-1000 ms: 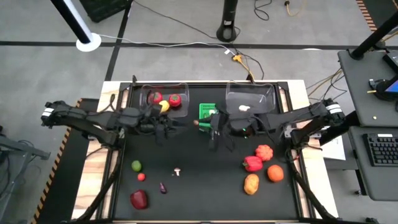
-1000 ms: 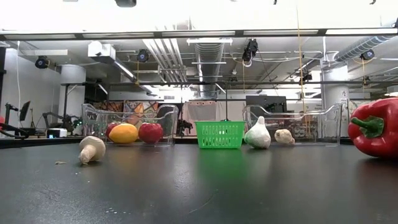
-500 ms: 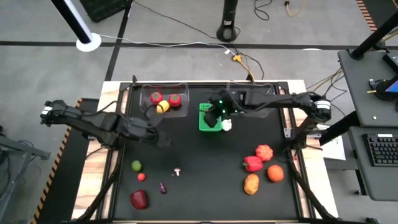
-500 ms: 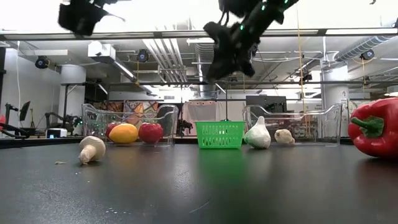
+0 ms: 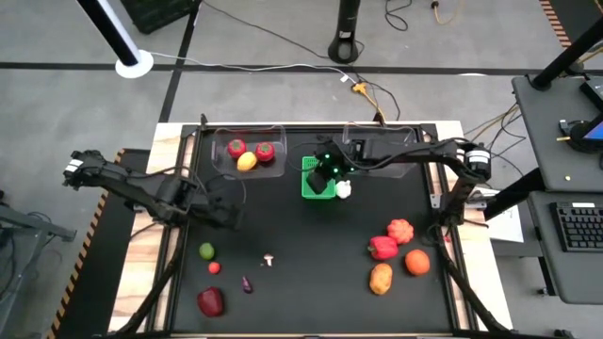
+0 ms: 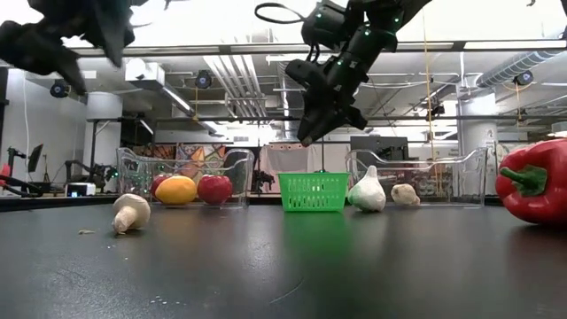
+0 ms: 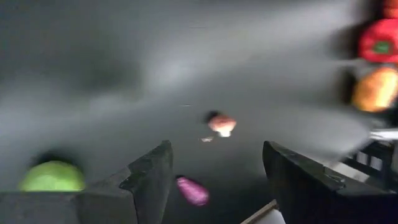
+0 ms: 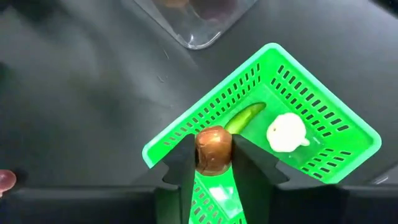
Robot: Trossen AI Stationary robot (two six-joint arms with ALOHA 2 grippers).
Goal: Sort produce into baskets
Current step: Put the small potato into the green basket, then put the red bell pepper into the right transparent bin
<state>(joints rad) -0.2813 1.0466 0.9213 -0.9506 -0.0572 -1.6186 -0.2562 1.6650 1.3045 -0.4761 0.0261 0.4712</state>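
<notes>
My right gripper hangs over the green basket, shut on a small round brown piece of produce. The basket holds a green pod and a white piece. A garlic stands on the table beside the basket. My left gripper is open and tipped down above the table's left half, touching nothing. Below it lie a mushroom, a purple piece and a lime. My right gripper pinches the brown piece by two opposite sides between its two fingertips. The fingers slant down from the table's right side. The piece is lifted clear, above the green basket's near wall.
The left clear bin holds two red pieces and a yellow one; the right clear bin stands behind my right arm. A red pepper, an orange and a potato lie front right, a red piece front left.
Both grippers have come down into the low view and tipped downward. My right gripper has swung toward the far edge and settled over the green basket with the brown piece. My left gripper has moved toward the near left, away from the left bin.
</notes>
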